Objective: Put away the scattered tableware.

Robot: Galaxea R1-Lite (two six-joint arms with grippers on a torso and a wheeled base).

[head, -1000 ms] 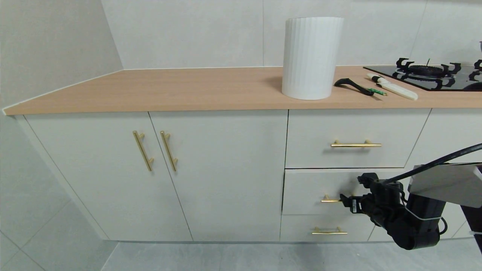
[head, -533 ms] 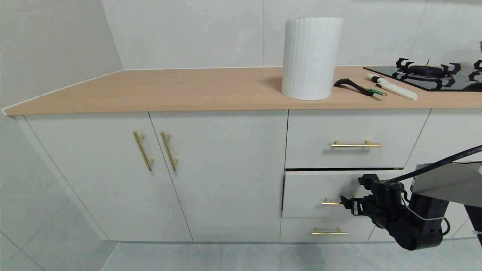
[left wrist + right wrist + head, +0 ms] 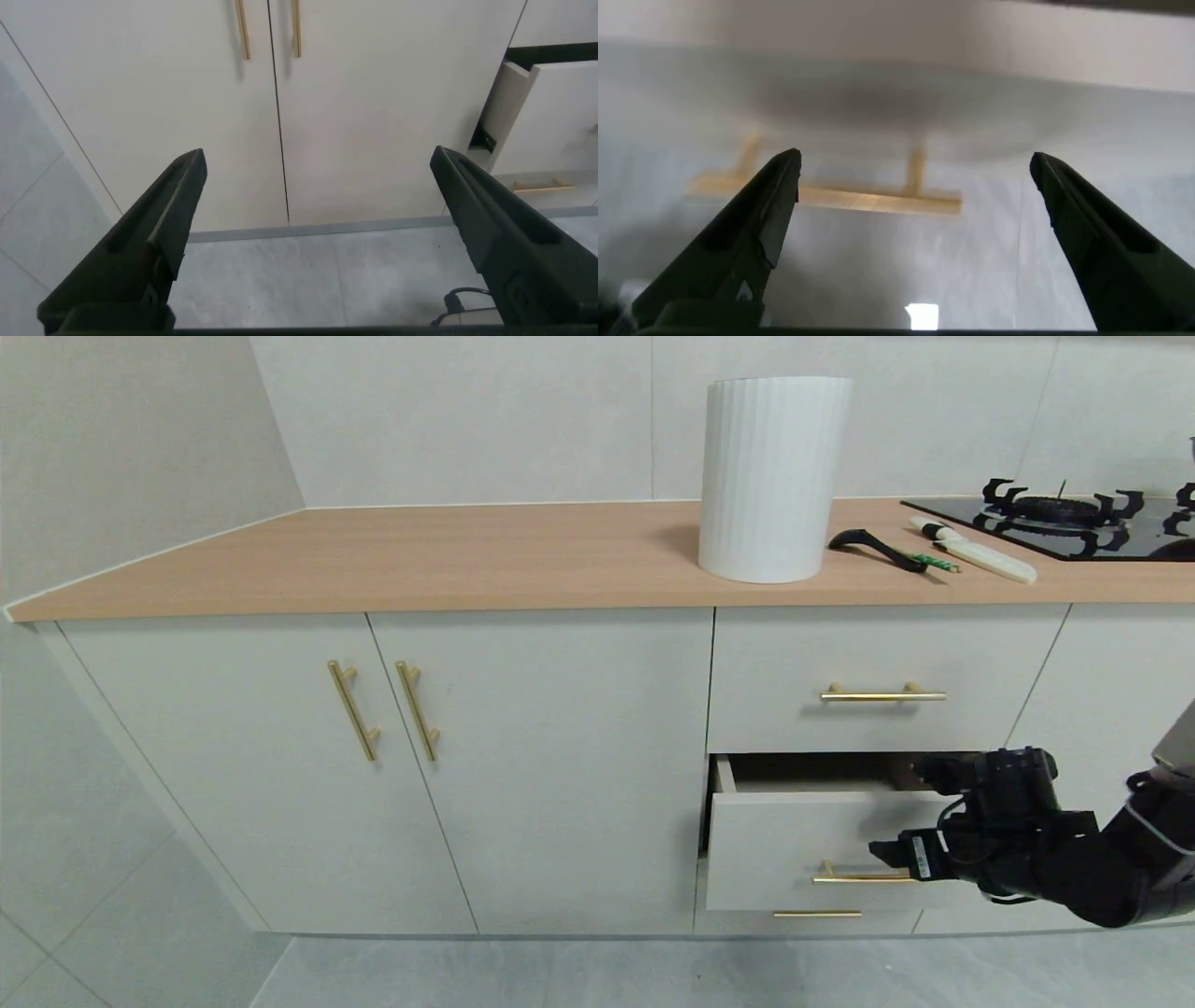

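Judged drawer-opening step; found middle drawer point(image 3: 794, 840) part-way out. Saw right gripper point(image 3: 913, 163) spread near its handle point(image 3: 831, 196), left gripper point(image 3: 318, 159) spread too. Needed next: fuller pull.

The head view is lit softly and evenly from above, and no hard shadows are cast. A faint shadow is thrown leftward on the table point(image 3: 420, 555) by the white ribbed container point(image 3: 773, 476), and a thin one is seen under the top drawer's handle point(image 3: 882, 694). The inside of the open drawer point(image 3: 822, 845) is seen dark. Pale reflections are carried by the black glass hob point(image 3: 1074, 537). Straight lines are bowed toward the edges, most at the table's left corner. In the right wrist view the open drawer's handle point(image 3: 831, 196) is rendered out of focus, a broad dim shadow is spread beside it, and a small glare spot is caught on the floor. The fingers point(image 3: 154, 243) of the left hand point(image 3: 316, 157) are shown as dark, unlit shapes.
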